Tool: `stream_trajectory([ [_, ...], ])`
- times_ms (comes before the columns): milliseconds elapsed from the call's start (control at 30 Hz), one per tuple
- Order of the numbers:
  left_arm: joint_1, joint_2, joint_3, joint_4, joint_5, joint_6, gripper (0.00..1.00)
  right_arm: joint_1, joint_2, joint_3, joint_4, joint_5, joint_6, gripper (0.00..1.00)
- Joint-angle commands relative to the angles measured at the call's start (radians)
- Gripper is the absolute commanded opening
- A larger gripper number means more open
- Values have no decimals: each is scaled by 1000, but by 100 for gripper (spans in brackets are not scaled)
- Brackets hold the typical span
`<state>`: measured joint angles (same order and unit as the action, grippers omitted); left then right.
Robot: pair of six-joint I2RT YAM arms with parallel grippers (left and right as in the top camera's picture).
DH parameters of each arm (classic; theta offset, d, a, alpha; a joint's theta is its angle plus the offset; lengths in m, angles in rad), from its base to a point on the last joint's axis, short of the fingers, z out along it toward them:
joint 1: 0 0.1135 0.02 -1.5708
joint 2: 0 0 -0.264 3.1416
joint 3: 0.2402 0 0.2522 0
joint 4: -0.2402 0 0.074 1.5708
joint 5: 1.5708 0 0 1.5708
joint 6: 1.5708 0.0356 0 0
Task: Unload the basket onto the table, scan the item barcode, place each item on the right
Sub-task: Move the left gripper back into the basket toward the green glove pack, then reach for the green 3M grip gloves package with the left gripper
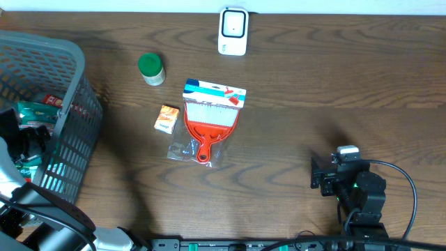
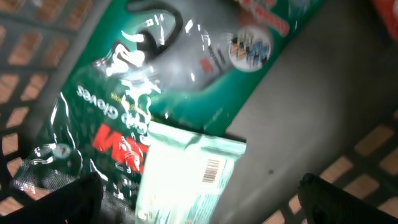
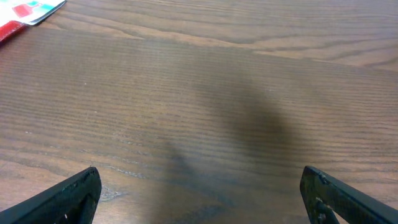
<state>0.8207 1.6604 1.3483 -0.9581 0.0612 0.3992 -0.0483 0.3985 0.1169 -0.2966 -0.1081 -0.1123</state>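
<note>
Left gripper (image 2: 200, 198), jaws spread and empty, is hovering inside the basket (image 1: 78, 104) over a pale barcoded packet (image 2: 186, 171), probably choosing an item; next it needs lowering and closing, while the right gripper (image 3: 199, 198) is hanging open over the table (image 3: 217, 93).

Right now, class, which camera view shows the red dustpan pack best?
Overhead: the whole red dustpan pack lies in view. Right wrist catches only its corner; left wrist shows none.

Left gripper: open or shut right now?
Open. On the left gripper, fingertips sit at opposite lower corners of its wrist view, gripping nothing, above a glove packet.
</note>
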Motion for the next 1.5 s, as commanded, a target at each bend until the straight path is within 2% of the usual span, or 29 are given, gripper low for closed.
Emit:
stream_trajectory([
  [0, -2, -9, -3, -40, -26, 45, 100, -3, -1, -2, 5, 4, 13, 99],
  [233, -2, -9, -3, -116, -55, 52, 100, -3, -1, -2, 10, 6, 6, 99],
  [367, -2, -9, -3, -160, -55, 10, 100, -3, -1, -2, 9, 6, 6, 99],
  [633, -2, -49, -3, -130, -17, -31, 100, -3, -1, -2, 4, 6, 6, 99],
  [833, -2, -140, 1, 85, -66, 0, 98, -3, -1, -2, 1, 6, 6, 99],
  [1200, -4, -156, 2, 742, -72, -2, 98, -3, -1, -2, -29, 6, 6, 99],
  [1333, -12, -164, 2, 770, -69, 2, 98, -3, -1, -2, -39, 7, 6, 99],
  [1467, -24, -172, 2, 719, 15, -14, 98, -3, -1, -2, -40, 7, 5, 99],
])
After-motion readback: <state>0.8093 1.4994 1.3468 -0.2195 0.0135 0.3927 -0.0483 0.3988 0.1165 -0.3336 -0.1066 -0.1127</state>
